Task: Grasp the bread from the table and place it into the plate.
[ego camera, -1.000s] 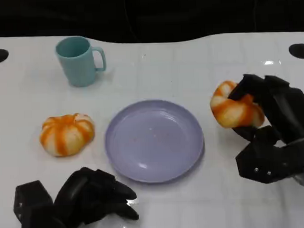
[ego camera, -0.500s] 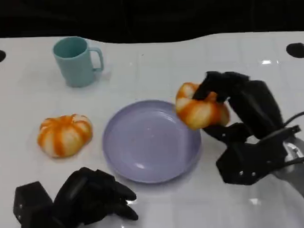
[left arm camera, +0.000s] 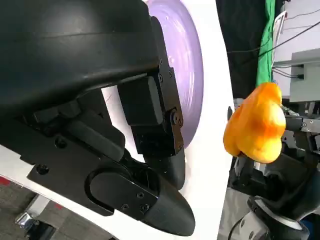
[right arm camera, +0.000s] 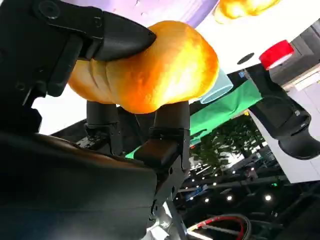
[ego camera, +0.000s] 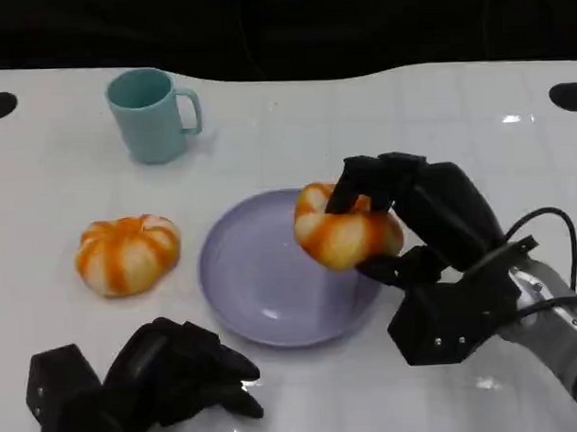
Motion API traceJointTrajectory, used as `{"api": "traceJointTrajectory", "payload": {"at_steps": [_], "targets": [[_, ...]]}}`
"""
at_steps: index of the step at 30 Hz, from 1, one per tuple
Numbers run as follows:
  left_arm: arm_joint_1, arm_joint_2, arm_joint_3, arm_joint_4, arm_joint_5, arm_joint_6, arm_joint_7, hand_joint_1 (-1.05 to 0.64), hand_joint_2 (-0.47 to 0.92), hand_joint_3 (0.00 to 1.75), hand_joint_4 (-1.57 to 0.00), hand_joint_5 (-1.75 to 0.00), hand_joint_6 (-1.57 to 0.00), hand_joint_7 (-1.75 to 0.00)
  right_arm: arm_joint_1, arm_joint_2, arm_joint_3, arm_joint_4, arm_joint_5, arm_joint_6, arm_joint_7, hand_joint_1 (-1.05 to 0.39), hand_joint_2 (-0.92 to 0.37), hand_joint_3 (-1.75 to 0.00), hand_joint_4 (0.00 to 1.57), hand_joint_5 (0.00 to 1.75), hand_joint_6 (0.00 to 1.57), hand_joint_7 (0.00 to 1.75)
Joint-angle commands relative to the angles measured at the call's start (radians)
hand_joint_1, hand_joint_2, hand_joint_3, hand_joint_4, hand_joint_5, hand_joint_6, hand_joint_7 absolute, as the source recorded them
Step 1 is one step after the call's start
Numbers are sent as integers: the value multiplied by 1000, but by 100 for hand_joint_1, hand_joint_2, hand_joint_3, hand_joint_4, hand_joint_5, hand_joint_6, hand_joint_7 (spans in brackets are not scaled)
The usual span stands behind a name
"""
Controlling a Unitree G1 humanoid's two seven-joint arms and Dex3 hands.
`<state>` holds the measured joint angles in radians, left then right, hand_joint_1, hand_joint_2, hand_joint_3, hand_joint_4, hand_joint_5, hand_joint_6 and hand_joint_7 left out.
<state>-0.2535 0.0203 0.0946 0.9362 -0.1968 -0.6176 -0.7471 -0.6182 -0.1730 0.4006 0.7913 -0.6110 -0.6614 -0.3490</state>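
The right robot hand grips a bread roll between fingers above and thumb below, holding it raised over the right part of the purple plate. Released from this height, the round roll may bounce or roll off the shallow rim onto the counter. The left robot hand rests curled and empty near the counter's front edge; a second roll lies left of the plate, a teal mug behind.

Bright, sharp — glare on table.
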Motion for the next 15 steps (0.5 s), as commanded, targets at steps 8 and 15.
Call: {"api": "traceJointTrajectory", "payload": {"at_steps": [8,15], "targets": [[16,11,-10,-17,0,3,5,-105,82,0,-153,-25,-153,0,-47,59,16,139,74,-49,187,-17,-42,-132,83,173,81,128],[13,10,-12,-14,0,3,7,-105,82,0,-153,-25,-153,0,-43,60,16,114,131,-12,366,-38,-85,-45,46,107,54,47]]}}
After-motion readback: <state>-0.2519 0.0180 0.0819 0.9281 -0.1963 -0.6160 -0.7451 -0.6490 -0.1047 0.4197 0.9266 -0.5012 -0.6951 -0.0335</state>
